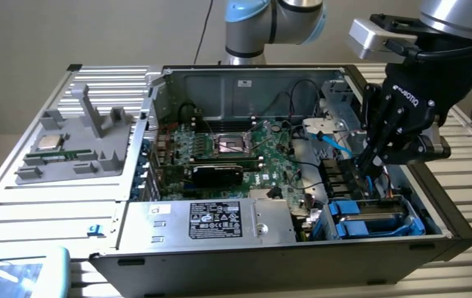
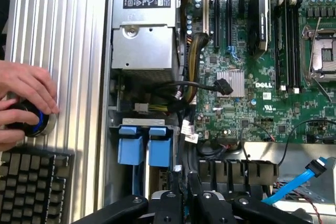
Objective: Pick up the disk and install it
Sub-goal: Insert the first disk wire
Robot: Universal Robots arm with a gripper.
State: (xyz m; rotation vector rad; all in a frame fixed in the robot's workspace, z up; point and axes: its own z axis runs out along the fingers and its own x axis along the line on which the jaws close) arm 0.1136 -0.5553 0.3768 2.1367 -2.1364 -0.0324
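The disk [image 1: 379, 211] lies flat in the drive bay at the front corner of the open computer case [image 1: 435, 205], on the exterior view's right. Its silver-grey metal shows between the arms of its bright blue carrier frame [image 1: 360, 226]. From the wrist view I see the carrier's two blue end tabs [image 2: 144, 145] down in the bay. My gripper [image 1: 366, 164] hangs just above and behind the bay, pointing down, apart from the disk. Its fingers [image 2: 195, 184] stand close together, most likely with something thin between them.
A silver power supply with a black label [image 1: 219, 220] [image 2: 142, 35] sits beside the bay. Loose black cables [image 2: 194, 85] and a blue data cable [image 2: 315, 174] run near my gripper. The motherboard [image 1: 236, 149] fills the case. A person's hands [image 2: 23, 95] rest on a knob beside a keyboard [image 2: 31, 187].
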